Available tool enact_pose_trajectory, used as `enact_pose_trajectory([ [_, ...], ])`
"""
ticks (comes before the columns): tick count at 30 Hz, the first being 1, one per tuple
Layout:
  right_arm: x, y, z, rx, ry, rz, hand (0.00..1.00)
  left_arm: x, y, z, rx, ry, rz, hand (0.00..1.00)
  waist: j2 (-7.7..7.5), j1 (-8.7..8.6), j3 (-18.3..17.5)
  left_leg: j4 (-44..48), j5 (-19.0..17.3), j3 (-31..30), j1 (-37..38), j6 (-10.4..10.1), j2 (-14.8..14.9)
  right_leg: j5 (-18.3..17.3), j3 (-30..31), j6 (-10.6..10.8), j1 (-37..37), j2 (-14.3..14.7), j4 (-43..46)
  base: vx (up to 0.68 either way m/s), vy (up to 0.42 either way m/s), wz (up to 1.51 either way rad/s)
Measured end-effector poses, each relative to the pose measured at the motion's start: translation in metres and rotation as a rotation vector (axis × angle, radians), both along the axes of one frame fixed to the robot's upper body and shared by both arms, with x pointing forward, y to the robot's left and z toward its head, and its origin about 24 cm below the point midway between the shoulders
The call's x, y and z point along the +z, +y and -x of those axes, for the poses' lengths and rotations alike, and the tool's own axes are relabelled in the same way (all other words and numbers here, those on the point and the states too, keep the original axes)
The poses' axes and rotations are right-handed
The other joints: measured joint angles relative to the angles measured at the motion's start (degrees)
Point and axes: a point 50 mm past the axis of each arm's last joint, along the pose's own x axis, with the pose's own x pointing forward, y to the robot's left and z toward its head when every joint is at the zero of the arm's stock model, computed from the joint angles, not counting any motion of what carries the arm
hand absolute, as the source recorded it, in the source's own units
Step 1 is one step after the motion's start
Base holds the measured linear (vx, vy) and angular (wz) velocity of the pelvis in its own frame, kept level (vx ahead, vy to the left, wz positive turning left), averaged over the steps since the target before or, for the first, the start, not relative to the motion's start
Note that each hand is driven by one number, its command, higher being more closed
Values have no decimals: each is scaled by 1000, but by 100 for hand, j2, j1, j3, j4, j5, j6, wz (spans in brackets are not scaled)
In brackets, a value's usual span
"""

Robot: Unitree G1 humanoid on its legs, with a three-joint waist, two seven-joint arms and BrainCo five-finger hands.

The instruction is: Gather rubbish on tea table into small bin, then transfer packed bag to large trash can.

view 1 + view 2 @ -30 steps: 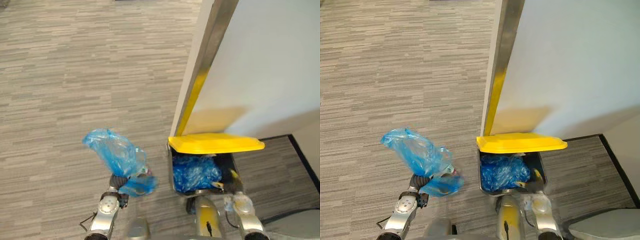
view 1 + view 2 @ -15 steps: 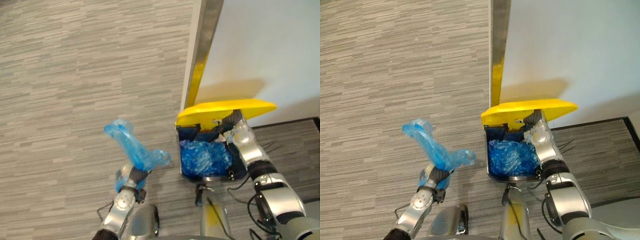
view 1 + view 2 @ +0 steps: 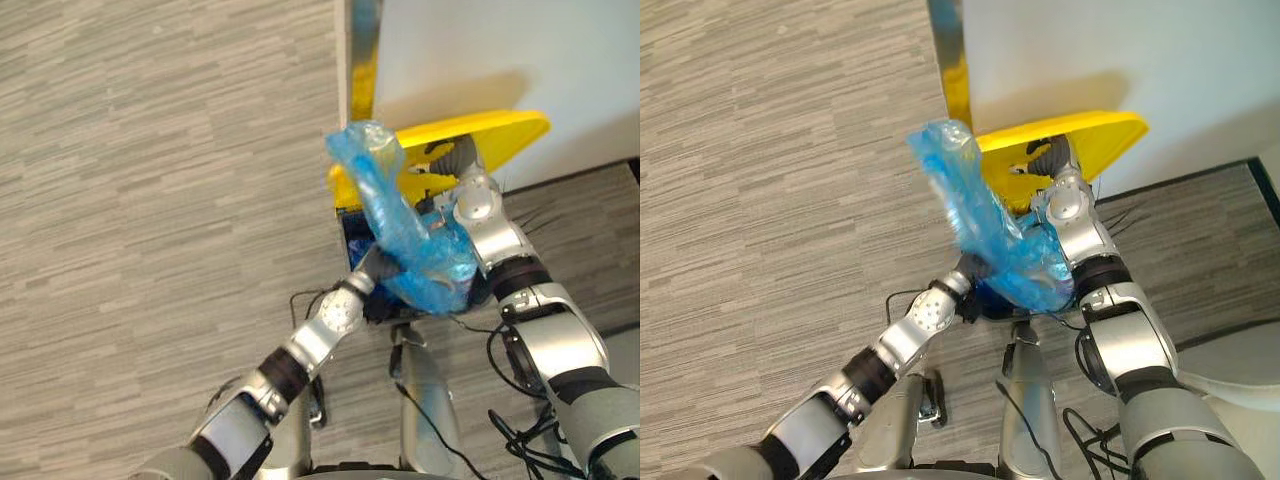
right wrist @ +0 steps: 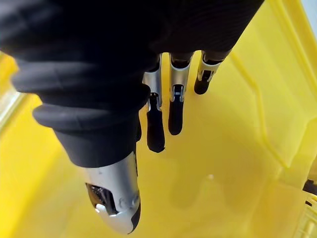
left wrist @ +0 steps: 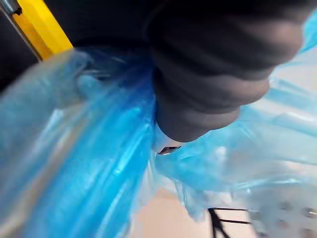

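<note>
A blue plastic bag (image 3: 400,225) with rubbish inside hangs over the mouth of the large bin (image 3: 350,232). My left hand (image 3: 372,268) is shut on the bag's gathered neck, and the loose top sticks up past it. In the left wrist view the bag (image 5: 89,163) bulges around the hand's dark cover. The bin's yellow lid (image 3: 505,130) stands raised. My right hand (image 3: 458,160) is under it, with straight fingers (image 4: 171,106) pressed against the lid's underside (image 4: 237,148). The bin's inside is mostly hidden behind the bag.
The bin stands against a white wall panel (image 3: 480,50) with a metal corner strip (image 3: 362,50) behind it. Grey striped carpet (image 3: 150,200) stretches to the left. A darker floor strip (image 3: 600,200) runs along the wall on the right.
The camera has shifted. My left hand has swung the blue bag from the left across to above the bin. My right hand has pushed the yellow lid higher.
</note>
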Motion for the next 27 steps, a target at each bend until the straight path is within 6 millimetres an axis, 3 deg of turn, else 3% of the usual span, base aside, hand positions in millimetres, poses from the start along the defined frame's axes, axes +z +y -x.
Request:
enact_pose_trajectory([
  [6, 37, 25, 11, 105, -169, 12, 0, -35, 40, -31, 221, 78, -313, 100, -87, -233, 323, 205, -76, 66, -403, -54, 144, 139, 92, -32, -357, 184, -91, -21, -47, -17],
  [7, 43, 30, 15, 133, -209, 7, 0, -37, 50, -36, 260, 78, -356, 0, -163, -245, 371, 296, -98, 75, -562, -64, 200, 191, 93, -34, -486, 226, -120, -25, -57, -14],
  [10, 55, 38, 24, 189, -294, -26, 0, -29, 60, -47, 315, 41, -438, 0, -302, -254, 454, 586, -142, 72, -1115, -77, 310, 302, 87, -57, -908, 300, -130, -16, -61, -7],
  [15, 42, 67, 44, 324, -324, -97, 0, -13, 60, -56, 375, 35, -391, 0, -377, -202, 497, 1028, -301, 4, -1784, -122, 609, 343, -19, -116, -1411, 417, -5, 5, -70, -6],
  [19, 34, 81, 57, 382, -334, -153, 0, -12, 55, -53, 362, 40, -378, 0, -384, -158, 502, 1264, -391, -121, -2064, -164, 712, 82, -107, -174, -1756, 420, 491, 33, -54, 4],
  [27, 15, 87, 74, 414, -323, -198, 0, -9, 47, -43, 336, 7, -305, 0, -389, 55, 497, 1321, -387, -311, -2013, -212, 807, -298, -320, -257, -1750, 342, 1020, 32, -54, 14],
])
